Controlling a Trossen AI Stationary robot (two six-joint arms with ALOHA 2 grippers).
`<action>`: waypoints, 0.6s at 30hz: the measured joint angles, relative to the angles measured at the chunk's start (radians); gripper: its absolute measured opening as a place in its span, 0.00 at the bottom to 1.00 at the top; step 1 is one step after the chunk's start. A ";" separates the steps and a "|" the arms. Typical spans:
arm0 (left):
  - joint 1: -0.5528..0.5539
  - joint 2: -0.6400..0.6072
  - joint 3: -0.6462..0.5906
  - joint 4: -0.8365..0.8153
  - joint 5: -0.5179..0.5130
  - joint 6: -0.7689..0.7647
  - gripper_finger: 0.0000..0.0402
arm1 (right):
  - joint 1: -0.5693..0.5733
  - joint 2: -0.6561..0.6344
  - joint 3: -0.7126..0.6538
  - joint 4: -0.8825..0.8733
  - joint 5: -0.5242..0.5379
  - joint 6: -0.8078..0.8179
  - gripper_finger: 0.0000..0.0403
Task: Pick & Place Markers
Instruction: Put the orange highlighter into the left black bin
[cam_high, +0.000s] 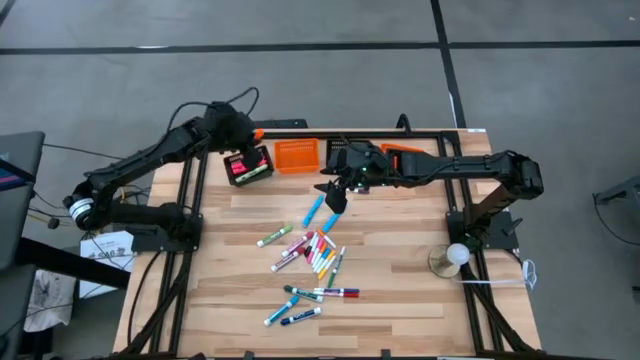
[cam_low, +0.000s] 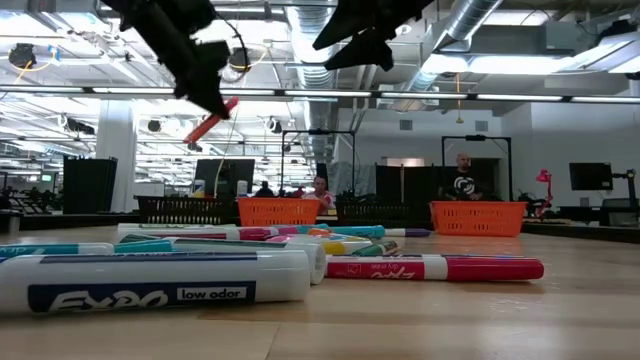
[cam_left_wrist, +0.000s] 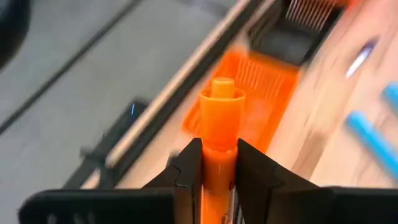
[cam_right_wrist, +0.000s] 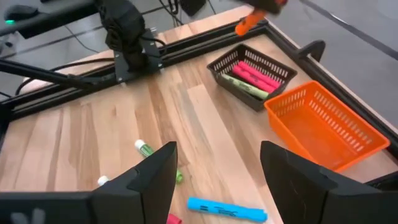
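While the left gripper (cam_left_wrist: 219, 163) is clamping an orange marker (cam_left_wrist: 219, 118) between its dark fingers, it is hanging above the far edge of the wooden table (cam_high: 400, 300), beside the black mesh basket (cam_high: 249, 165). Right of that basket, past an orange basket (cam_high: 296, 156), the right gripper (cam_right_wrist: 214, 168) is hovering with its fingers spread, holding nothing. Nearer than the black basket, capped markers (cam_high: 318, 252) are lying scattered on the pale planks. Behind the table, people are sitting in a ducted hall.
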 joint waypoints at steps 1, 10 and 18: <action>0.001 0.014 0.000 -0.019 -0.016 0.002 0.16 | 0.001 0.000 0.000 0.000 0.000 0.000 0.54; 0.012 0.194 0.000 -0.127 -0.045 0.052 0.16 | 0.000 0.000 0.000 0.004 0.000 0.000 0.54; 0.060 0.335 0.000 -0.130 -0.046 0.114 0.16 | 0.000 0.000 0.000 0.005 0.000 0.000 0.54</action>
